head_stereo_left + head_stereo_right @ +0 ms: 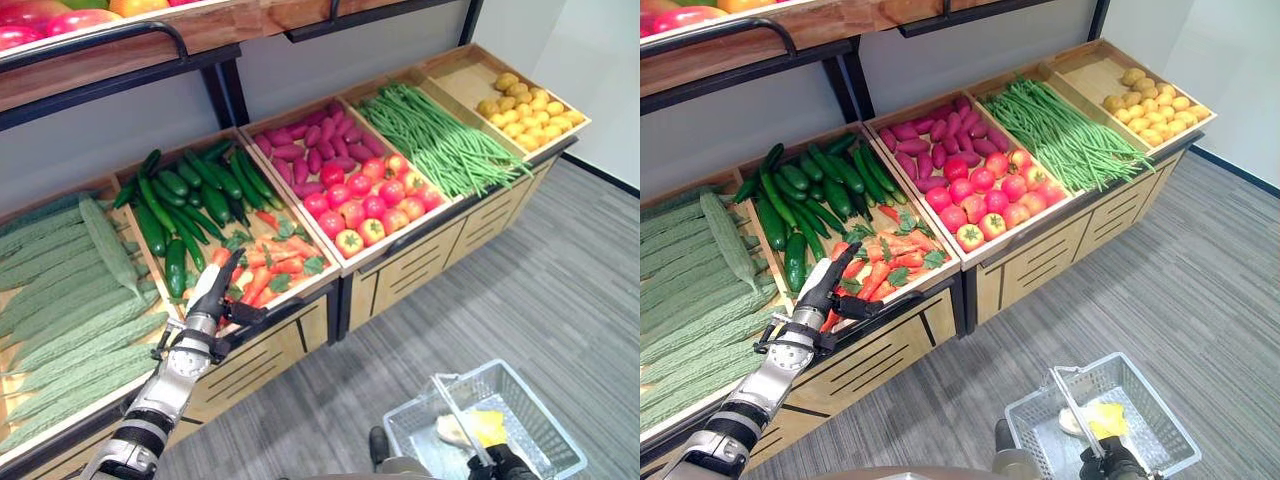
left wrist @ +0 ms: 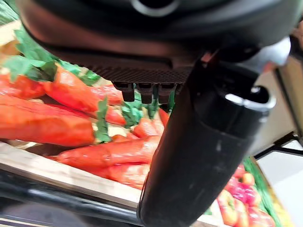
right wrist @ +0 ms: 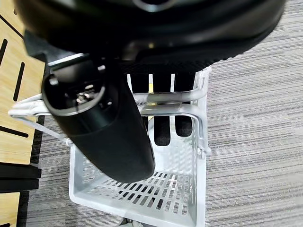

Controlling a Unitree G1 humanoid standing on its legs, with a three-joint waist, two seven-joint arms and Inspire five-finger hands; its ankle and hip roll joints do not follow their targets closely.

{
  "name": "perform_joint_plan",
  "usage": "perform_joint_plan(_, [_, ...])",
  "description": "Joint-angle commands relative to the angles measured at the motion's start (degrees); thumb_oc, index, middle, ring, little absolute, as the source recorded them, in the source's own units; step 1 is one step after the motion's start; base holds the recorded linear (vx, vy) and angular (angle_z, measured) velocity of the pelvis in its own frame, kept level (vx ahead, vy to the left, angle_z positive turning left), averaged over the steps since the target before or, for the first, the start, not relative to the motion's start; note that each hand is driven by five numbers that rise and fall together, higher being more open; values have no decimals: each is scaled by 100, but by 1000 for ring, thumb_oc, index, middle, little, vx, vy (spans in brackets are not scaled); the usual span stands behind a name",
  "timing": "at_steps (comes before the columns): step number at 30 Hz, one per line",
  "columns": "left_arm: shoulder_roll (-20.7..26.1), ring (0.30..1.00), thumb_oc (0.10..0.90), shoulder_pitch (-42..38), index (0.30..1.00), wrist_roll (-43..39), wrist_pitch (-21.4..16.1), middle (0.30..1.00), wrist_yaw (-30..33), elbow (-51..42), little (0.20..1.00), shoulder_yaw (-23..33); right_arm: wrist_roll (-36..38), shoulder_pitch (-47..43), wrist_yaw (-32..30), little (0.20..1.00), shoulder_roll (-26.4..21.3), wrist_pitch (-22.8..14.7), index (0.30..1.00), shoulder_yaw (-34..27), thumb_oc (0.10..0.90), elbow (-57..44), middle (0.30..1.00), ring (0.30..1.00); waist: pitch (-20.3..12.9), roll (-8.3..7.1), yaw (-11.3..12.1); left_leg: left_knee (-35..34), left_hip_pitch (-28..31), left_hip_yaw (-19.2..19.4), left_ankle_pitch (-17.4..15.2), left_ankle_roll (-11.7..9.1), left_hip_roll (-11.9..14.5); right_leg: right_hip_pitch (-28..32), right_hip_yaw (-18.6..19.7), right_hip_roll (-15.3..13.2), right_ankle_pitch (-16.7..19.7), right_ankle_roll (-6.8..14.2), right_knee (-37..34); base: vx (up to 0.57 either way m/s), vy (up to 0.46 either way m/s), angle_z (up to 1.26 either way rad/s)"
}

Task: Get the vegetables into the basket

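Your left hand [image 1: 212, 290] hovers over carrots [image 1: 262, 272], fingers straight, nothing held. Your right hand [image 3: 109, 127] curls round basket [image 1: 545, 430] handle [image 3: 165, 98].

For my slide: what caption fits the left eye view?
Left hand reaches over orange carrots; right hand holds light grey plastic basket.
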Motion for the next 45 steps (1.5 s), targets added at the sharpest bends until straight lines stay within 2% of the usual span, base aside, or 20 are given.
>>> perform_joint_plan(1, [324,1000,900,-1067,1000,182,-278,1000,412,17,1000,7,67,-215,-180,300,35,-205,300,244,400,105,300,300,-139,-481,-18,2,-107,-260,-56,-193,204,43,149,-348,-63,552,1,0,0,0])
perform_joint_plan(7, [194,1000,900,-1241,1000,217,-224,1000,495,390,1000,-186,103,-271,-223,300,6,-202,300,280,400,103,300,300,-69,-481,-49,2,-190,-264,-18,-216,250,-39,151,-295,-61,534,1,-2,-5,-1])
perform_joint_plan(8, [187,695,682,-1280,695,248,-225,695,509,448,695,-230,106,-281,-233,300,-1,-206,300,284,400,102,300,300,-60,-480,-54,2,-199,-259,-14,-220,259,-49,150,-288,-62,533,1,0,0,0])
perform_joint_plan(9, [186,621,629,-1280,621,248,-226,621,509,448,621,-231,106,-281,-233,300,-1,-206,300,284,400,102,300,300,-60,-480,-54,2,-199,-259,-14,-220,259,-49,150,-288,-62,533,1,0,0,0])
perform_joint_plan(10, [170,300,400,-1334,300,278,-216,300,550,568,300,-281,109,-286,-267,300,1,-220,300,295,400,102,300,300,-46,-482,-63,2,-205,-253,-9,-223,270,-61,152,-275,-64,531,1,0,0,0])
perform_joint_plan(30, [356,300,400,-1424,300,426,-242,300,709,456,300,-249,104,-154,-283,300,105,-256,300,330,400,167,300,300,-135,-486,-67,2,13,-234,-128,-201,217,167,158,-309,-136,536,1,5,0,0])
perform_joint_plan(31, [409,349,435,-1404,349,445,-234,349,723,439,349,-211,94,-143,-280,300,108,-252,300,330,400,143,300,300,-138,-496,-61,2,19,-235,-130,-200,213,177,142,-316,-133,539,1,0,0,0])
perform_joint_plan(34, [498,355,439,-1426,355,471,-220,355,755,395,355,-121,95,-138,-266,300,111,-249,300,314,400,171,300,300,-154,-502,-35,2,33,-250,-142,-193,189,209,127,-331,-136,546,1,0,0,0])
perform_joint_plan(41, [1027,300,400,-1636,300,717,-229,300,761,85,300,-102,79,-121,-223,300,57,-253,300,304,400,163,300,300,-197,-515,3,2,56,-296,-161,-181,162,268,75,-375,-136,565,1,1,4,1])
perform_joint_plan(45, [1444,300,400,-1683,300,890,-297,300,716,-205,300,-110,93,-116,-199,300,37,-277,300,293,400,141,300,300,-221,-505,38,2,69,-329,-170,-177,151,291,56,-391,-139,576,1,3,12,3])
